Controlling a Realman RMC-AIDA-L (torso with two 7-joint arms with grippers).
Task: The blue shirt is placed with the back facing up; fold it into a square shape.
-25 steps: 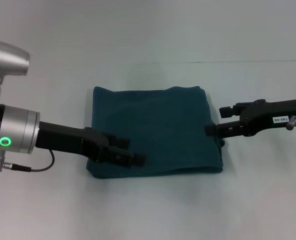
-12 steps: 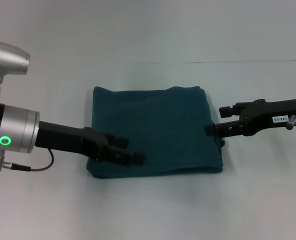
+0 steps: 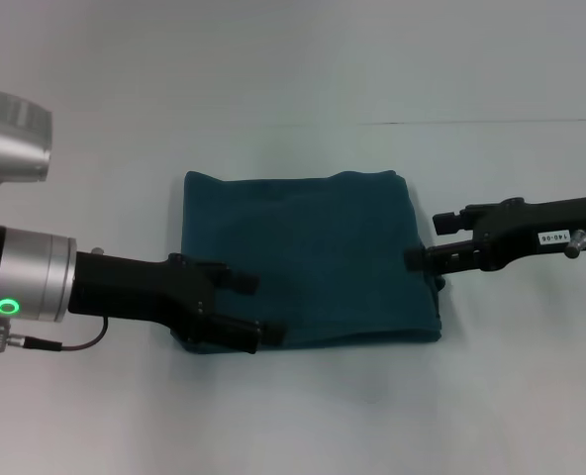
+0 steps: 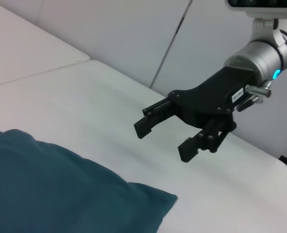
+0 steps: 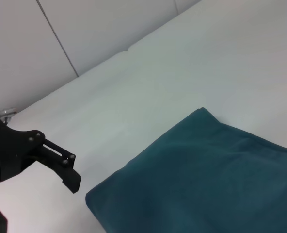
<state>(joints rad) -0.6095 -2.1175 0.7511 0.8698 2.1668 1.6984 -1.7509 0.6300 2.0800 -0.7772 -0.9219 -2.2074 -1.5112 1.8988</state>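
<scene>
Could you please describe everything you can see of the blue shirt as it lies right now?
The blue shirt is a dark teal, soft-looking fabric, already folded into a roughly rectangular, layered bundle lying flat on the white table. No sleeves, collar or lettering show. Its edges look thick and rounded, the near edge slightly wavy. The left gripper, open, hangs over its near left corner; the right gripper, open, sits at its right edge. Neither touches the cloth.
</scene>
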